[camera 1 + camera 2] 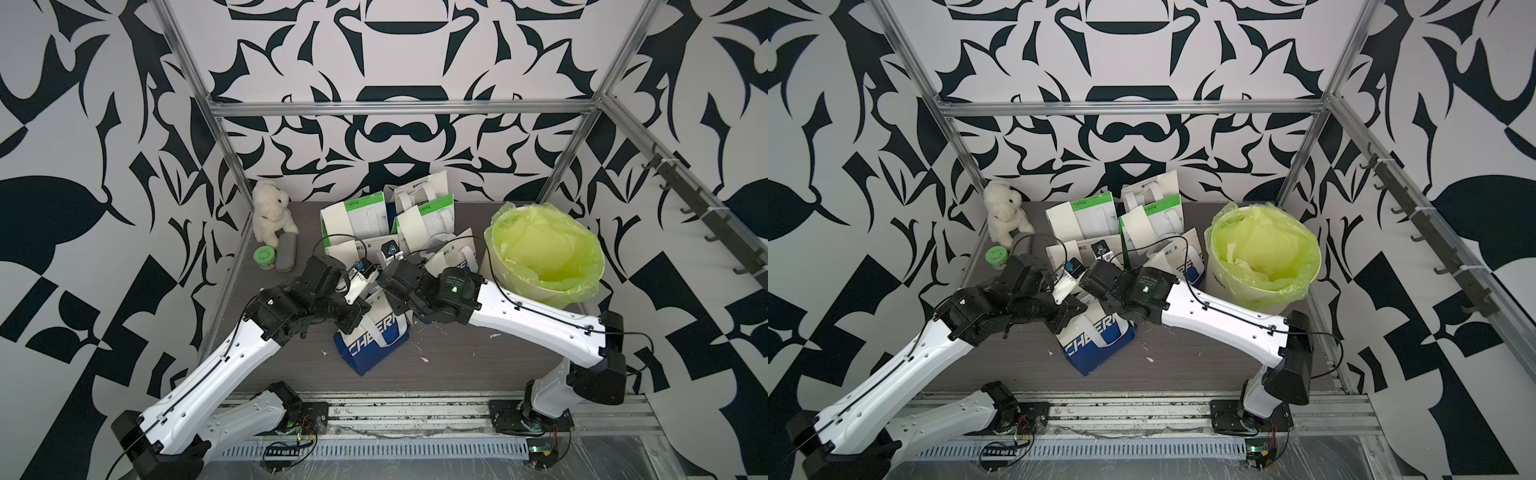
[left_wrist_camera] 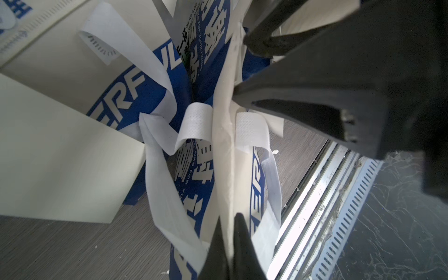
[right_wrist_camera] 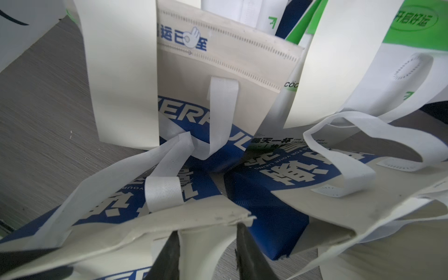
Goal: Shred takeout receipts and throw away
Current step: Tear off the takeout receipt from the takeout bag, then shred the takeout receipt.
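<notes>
A blue-and-white handled bag [image 1: 374, 345] stands at the middle of the table with both wrists over its top. My left gripper [image 2: 229, 218] is shut on the bag's cream top rim. My right gripper [image 3: 208, 232] is open, its two fingers set either side of a curled cream sheet [image 3: 145, 230] at the bag's top; its black fingers [image 2: 291, 97] touch the same rim in the left wrist view. More receipts [image 3: 121, 72] [image 1: 415, 226] lie against the bags behind. In both top views the wrists hide the jaws.
A cream bin with a yellow-green liner [image 1: 548, 249] stands at the right and holds paper pieces. Green-and-white bags [image 1: 365, 216] crowd the back. A plush bear [image 1: 272, 216], a green jar [image 1: 264, 257] and a grey roll [image 1: 288, 251] sit at the left. Small scraps [image 1: 424, 359] dot the table.
</notes>
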